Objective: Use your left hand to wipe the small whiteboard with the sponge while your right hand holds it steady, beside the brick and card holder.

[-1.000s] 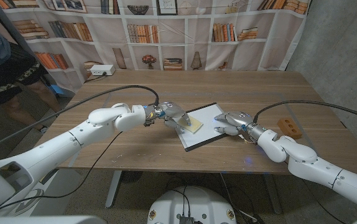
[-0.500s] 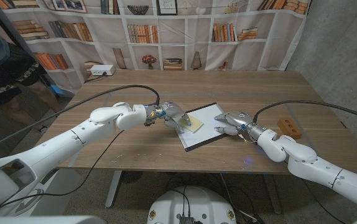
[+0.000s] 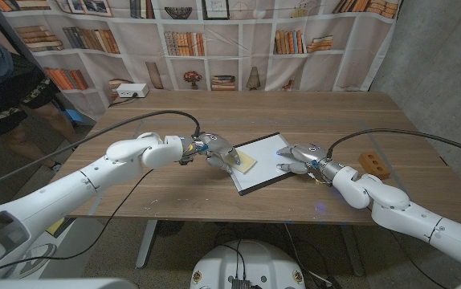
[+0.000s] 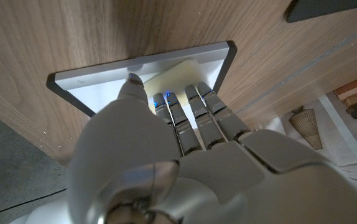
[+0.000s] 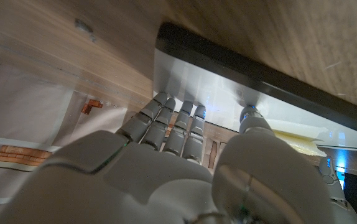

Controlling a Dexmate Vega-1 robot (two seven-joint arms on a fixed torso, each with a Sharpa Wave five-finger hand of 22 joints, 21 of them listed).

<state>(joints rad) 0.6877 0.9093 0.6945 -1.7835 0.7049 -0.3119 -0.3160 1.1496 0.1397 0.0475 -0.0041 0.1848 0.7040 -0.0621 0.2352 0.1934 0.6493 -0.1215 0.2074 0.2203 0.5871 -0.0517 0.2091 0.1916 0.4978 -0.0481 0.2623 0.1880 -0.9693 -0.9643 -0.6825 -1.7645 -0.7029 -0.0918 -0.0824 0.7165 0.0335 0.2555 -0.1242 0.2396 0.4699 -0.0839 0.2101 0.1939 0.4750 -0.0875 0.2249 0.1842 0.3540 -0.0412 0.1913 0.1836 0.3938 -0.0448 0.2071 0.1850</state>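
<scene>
- The whiteboard [image 3: 263,161] lies flat near the middle of the wooden table [image 3: 174,189], turned at an angle, between the two hands
- The left hand [image 3: 217,152] is at the board's left edge with its fingers [image 4: 198,121] curled down onto the yellow sponge [image 3: 245,161], pressing it against the white surface
- In the left wrist view the sponge [image 4: 180,71] shows as a pale patch just past the fingertips, on the whiteboard [image 4: 101,81] inside its dark frame
- The right hand [image 3: 299,155] is at the board's right edge; its fingers are bent over the frame, holding it against the table
- In the right wrist view the right hand [image 5: 185,143] has its fingers [image 5: 166,127] laid side by side at the rim of the whiteboard [image 5: 228,87], with the thumb tip touching the white surface; the sponge [image 5: 296,140] shows just beyond the thumb
- A brick [image 3: 373,164] lies on the table to the right, well apart from the board, beyond the right forearm
- A white box [image 3: 130,91] sits at the table's far left corner
- A person [image 3: 6,80] stands behind the table's left side, before a backdrop printed with bookshelves [image 3: 214,36]
</scene>
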